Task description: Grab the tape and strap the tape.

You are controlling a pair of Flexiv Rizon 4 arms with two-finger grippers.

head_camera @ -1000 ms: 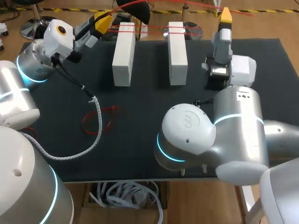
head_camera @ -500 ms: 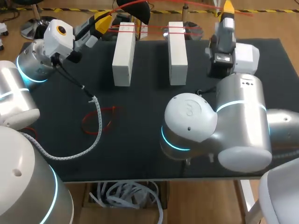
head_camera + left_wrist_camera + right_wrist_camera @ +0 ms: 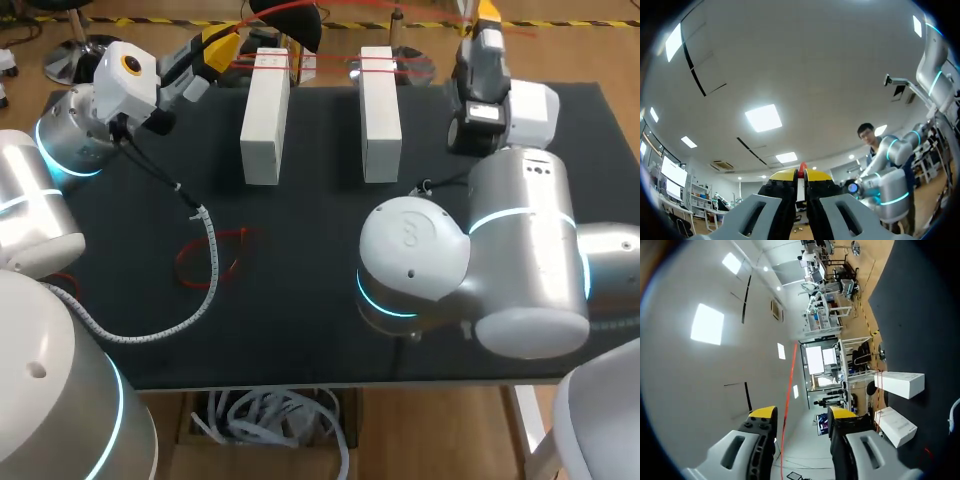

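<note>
While the left fingers (image 3: 218, 43) are pressed together on a thin red tape (image 3: 788, 390), a bit of which pokes out just beyond their yellow tips, the right fingers (image 3: 486, 14) are held well apart. The same tape is seen running through the gap between them without being clamped. Both pairs of fingers are raised at the far edge of the counter (image 3: 300, 310), and the tape appears to be stretched through the air from one pair to the other.

Below and between the two pairs, two white blocks are laid side by side and apart: the first block (image 3: 265, 115) nearer the left fingers, the second block (image 3: 380, 110) nearer the right fingers. Red strands are drawn across the far ends of both; whether these are wound fully round cannot be told. Well below the left fingers, on the robot's side of the first block, a loose red loop (image 3: 215, 255) is left lying flat on the counter.

The grabbing is judged done on the left side only, and a hold by the right fingers is not yet taken. The strapping is judged part done at most: the tape would need to be pulled tight round the blocks and secured.

Counted: two pairs of fingers, one stretched tape, two blocks, one loop.
</note>
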